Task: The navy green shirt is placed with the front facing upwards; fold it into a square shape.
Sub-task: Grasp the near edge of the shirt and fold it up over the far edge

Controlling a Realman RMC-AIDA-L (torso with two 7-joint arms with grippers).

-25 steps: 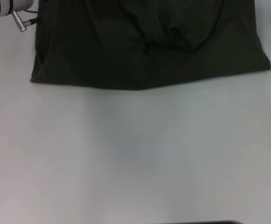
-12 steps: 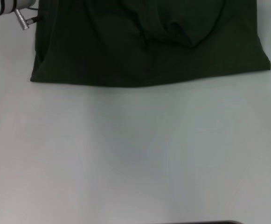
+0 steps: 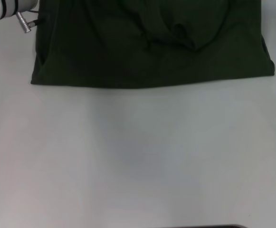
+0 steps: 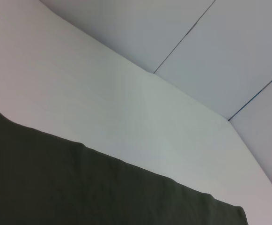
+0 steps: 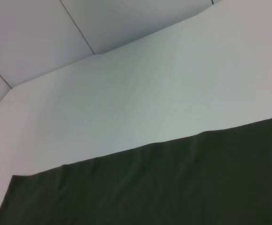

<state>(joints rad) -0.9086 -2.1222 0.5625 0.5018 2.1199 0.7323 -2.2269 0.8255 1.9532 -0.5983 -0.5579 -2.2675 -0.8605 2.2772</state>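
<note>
**Blind on both sets of fingers, shirt bunched in the middle**

I can't tell how either arm's fingers stand: none show in any view, so I don't know whether they are released or grasping cloth. All I have of the left arm [image 3: 7, 9] is its white wrist with black bands and a metal plug, at the far left corner of the shirt; the right arm is not in the head view at all.

My worry is moving without that knowledge. If cloth is pinched on one side only, a pull would skew the fold and drag the near hem out of line.

The navy green shirt [image 3: 147, 47] lies on the far part of the white worktop [image 3: 138, 156], dark olive, plain side showing, no lettering visible. Its near edge runs fairly straight, but a curved ridge of creases rises near the middle. Both wrist views show flat cloth with worktop beyond.
</note>
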